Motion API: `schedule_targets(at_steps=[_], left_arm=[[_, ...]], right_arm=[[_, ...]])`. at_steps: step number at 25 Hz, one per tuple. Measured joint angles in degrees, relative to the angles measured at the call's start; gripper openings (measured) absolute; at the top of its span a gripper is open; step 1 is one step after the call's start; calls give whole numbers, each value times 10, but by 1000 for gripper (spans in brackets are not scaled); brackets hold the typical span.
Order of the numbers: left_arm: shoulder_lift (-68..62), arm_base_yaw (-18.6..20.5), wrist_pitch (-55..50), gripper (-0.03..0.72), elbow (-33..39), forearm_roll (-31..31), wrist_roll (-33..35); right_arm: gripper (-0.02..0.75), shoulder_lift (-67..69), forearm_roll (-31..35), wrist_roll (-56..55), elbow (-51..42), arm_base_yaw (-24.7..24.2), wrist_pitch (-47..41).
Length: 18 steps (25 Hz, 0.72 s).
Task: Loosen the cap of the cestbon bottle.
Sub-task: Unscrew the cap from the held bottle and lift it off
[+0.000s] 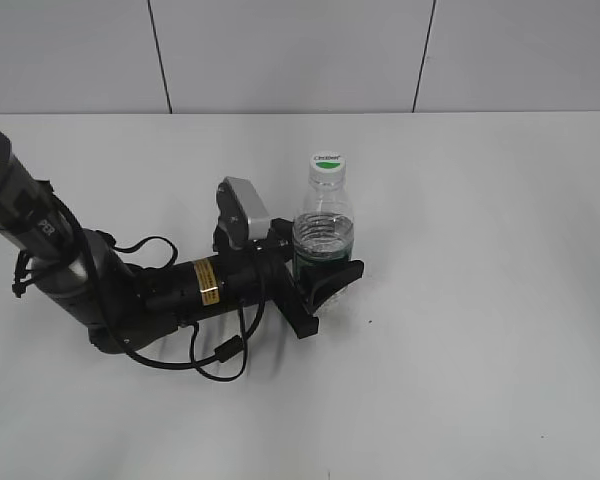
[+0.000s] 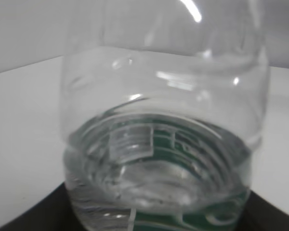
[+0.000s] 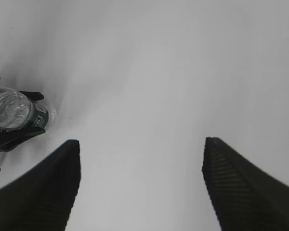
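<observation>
Cestbon bottle upright, clear, green-banded, white cap on, clamped by left gripper, right gripper spread apart

1 cestbon bottle, 1 cap, 2 grippers, 1 table.

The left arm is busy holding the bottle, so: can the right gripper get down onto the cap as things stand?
Probably yes. The cap stands clear above the left gripper, which clamps the cestbon bottle low at its label. The right gripper is open over bare table.
</observation>
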<state>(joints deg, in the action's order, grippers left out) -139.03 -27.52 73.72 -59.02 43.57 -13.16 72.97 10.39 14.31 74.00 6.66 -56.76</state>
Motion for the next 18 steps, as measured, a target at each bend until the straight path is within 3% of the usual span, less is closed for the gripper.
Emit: schedule_targets(at_steps=[9, 18], left_arm=[[0, 0, 0, 401, 0, -1, 0], [0, -1, 0, 401, 0, -1, 0]], right_arm=[[597, 184, -24, -30, 206, 127, -117], [597, 323, -38, -88, 311, 206, -126]])
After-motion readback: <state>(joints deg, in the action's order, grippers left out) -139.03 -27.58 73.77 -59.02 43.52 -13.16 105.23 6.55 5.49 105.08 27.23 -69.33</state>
